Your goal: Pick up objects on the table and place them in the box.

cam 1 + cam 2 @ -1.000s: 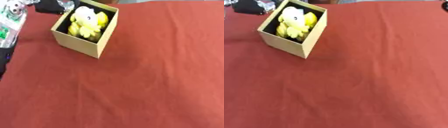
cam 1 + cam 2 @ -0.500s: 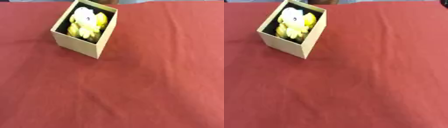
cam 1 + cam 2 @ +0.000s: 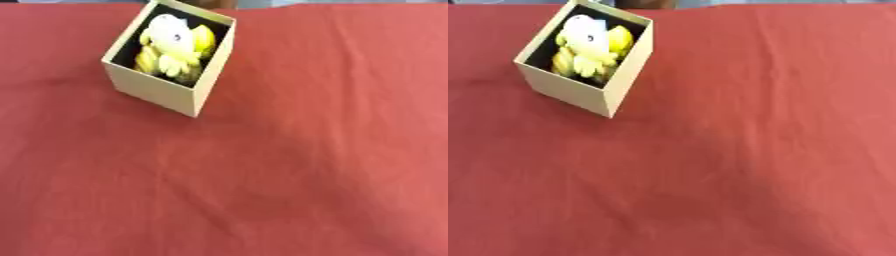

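Note:
A tan cardboard box (image 3: 160, 91) stands open-topped at the far left of the table, turned at an angle. Inside it lies a yellow and white plush toy (image 3: 173, 46), filling most of the dark interior. Neither of my hands shows in the left eye view or the right eye view.
A red cloth (image 3: 289, 165) with soft creases covers the whole table. Its far edge runs along the top of both views, just behind the box.
A second ago my left hand and arm showed at the upper left beside the box; they have left the view. The box and the toy have not moved.

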### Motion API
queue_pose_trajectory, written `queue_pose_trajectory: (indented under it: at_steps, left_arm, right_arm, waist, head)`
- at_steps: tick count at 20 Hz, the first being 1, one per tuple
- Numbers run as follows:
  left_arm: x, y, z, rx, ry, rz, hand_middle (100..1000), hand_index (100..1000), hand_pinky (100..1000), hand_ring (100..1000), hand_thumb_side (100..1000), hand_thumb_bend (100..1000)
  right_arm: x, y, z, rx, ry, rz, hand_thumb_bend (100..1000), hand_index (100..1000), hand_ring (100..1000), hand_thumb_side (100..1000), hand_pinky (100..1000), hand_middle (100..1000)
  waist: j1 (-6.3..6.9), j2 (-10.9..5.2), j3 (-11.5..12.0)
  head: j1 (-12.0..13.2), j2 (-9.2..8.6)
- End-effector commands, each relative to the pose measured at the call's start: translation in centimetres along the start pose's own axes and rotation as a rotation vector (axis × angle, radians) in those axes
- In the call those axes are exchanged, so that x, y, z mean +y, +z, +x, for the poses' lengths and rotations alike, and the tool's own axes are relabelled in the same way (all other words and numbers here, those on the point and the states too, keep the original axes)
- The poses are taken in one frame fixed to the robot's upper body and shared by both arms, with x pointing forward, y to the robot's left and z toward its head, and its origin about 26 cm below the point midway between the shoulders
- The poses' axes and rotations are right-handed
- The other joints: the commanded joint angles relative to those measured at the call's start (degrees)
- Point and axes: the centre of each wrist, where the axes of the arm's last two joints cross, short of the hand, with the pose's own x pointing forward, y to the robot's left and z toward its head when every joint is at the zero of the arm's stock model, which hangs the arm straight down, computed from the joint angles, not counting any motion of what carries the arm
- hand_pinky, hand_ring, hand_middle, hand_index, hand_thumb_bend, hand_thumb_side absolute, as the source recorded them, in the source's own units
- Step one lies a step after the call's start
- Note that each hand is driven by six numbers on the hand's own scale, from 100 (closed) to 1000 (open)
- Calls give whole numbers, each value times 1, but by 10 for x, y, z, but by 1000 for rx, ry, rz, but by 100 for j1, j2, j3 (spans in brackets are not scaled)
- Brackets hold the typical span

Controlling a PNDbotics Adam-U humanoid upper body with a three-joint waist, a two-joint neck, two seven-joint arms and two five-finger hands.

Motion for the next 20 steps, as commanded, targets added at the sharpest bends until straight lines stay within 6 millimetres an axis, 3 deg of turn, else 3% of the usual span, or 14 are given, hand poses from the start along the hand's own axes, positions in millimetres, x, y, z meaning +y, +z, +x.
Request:
queue_pose_trajectory:
  at_steps: [1, 9, 20]
  left_arm:
    - [7, -1, 5, -55, 18, 63, 733, 895, 748, 756, 752, 265]
    - [2, 8, -1, -146, 158, 148, 749, 901, 748, 760, 765, 274]
    - [-6, 14, -4, -229, 275, 264, 752, 893, 759, 772, 703, 329]
  right_arm:
    - [-3, -6, 5, -68, -19, -26, 100, 789, 884, 608, 859, 674]
    - [3, -5, 4, -112, -75, -59, 100, 800, 925, 616, 864, 739]
    - [11, -6, 5, -197, -120, -90, 100, 820, 947, 598, 873, 771]
  waist:
    - [-13, -97, 9]
    - [-17, 9, 47]
    - [28, 114, 66]
  head:
    - [-30, 23]
    - [-52, -22]
    - [-40, -155]
